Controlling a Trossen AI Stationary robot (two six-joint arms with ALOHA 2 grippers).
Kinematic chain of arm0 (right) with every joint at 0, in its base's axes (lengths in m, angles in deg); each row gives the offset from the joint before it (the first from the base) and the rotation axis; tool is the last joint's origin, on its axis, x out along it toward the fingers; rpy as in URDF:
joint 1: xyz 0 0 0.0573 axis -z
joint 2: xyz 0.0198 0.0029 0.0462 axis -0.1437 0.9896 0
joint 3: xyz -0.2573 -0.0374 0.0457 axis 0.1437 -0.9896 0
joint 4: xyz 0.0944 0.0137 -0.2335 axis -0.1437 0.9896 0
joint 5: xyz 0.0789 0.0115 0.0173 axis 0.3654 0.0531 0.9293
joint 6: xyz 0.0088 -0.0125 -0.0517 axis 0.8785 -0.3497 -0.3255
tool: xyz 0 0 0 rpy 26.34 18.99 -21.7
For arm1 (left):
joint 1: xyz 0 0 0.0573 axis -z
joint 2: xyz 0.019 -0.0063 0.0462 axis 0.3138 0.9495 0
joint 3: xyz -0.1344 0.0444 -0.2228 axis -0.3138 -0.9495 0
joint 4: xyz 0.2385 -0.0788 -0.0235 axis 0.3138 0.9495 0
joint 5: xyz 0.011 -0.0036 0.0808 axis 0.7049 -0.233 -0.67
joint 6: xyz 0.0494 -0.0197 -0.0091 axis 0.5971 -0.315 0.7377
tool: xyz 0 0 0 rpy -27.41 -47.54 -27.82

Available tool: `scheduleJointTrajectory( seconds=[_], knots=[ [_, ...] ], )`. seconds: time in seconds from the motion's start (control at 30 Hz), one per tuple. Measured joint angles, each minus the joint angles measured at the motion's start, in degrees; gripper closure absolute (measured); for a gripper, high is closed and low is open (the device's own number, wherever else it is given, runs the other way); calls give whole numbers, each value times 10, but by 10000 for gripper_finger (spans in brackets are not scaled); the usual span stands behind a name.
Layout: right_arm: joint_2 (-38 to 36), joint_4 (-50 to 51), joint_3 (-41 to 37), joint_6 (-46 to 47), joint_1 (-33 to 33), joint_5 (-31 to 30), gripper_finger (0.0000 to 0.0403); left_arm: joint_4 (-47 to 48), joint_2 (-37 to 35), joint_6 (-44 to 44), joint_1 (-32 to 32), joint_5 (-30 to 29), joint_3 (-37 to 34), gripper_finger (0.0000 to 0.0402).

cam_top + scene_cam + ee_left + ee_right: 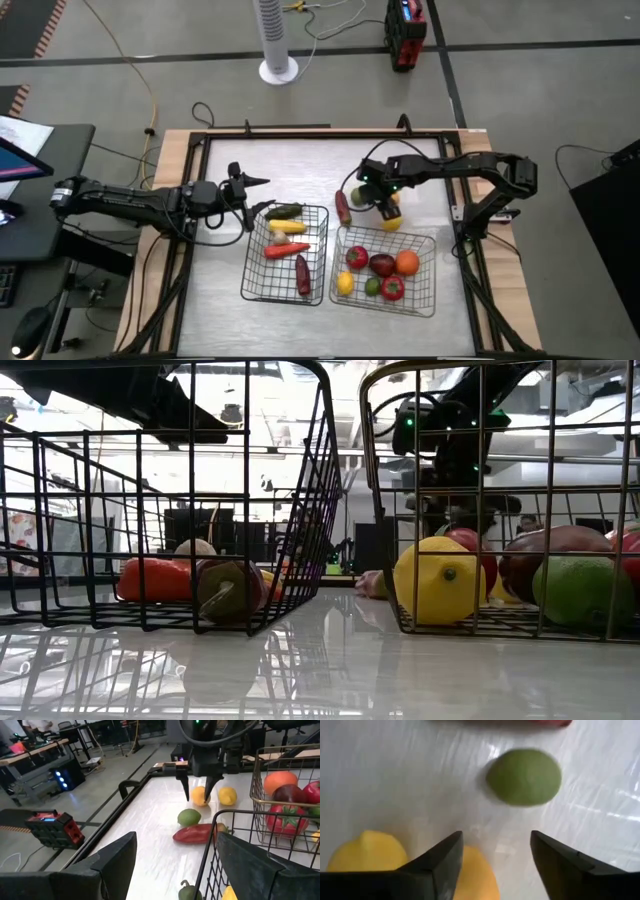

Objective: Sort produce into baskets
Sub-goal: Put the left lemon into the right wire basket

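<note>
The table top looks like a glossy whitish laminate, shiny enough to mirror the baskets in the low view, with a light wood edge around it. Both baskets are thin metal wire mesh, kinda dull. The toy lemon and lime look like smooth plastic with a soft sheen, same for the red pepper. Left gripper fingers are matt dark plastic

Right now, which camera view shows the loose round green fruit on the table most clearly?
The right wrist view: the green fruit lies whole and unobstructed beyond the open right gripper. The left wrist view shows it farther off; the high view shows it partly under the gripper; in the low view I cannot find it.
</note>
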Motion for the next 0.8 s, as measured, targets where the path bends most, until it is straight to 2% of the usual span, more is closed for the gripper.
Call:
scheduleJointTrajectory(
  seconds=[0.23,0.4,0.57,0.8],
  knots=[
    [-10,65,0,19,3,0,73,7,0,2,0,2,0,139],
    [-23,115,0,11,7,-6,44,6,0,7,0,2,0,139],
    [-9,116,-3,-28,20,-13,48,5,0,10,0,2,0,139],
    [35,101,-27,-90,30,-21,83,9,0,10,0,2,0,139]
  ],
)
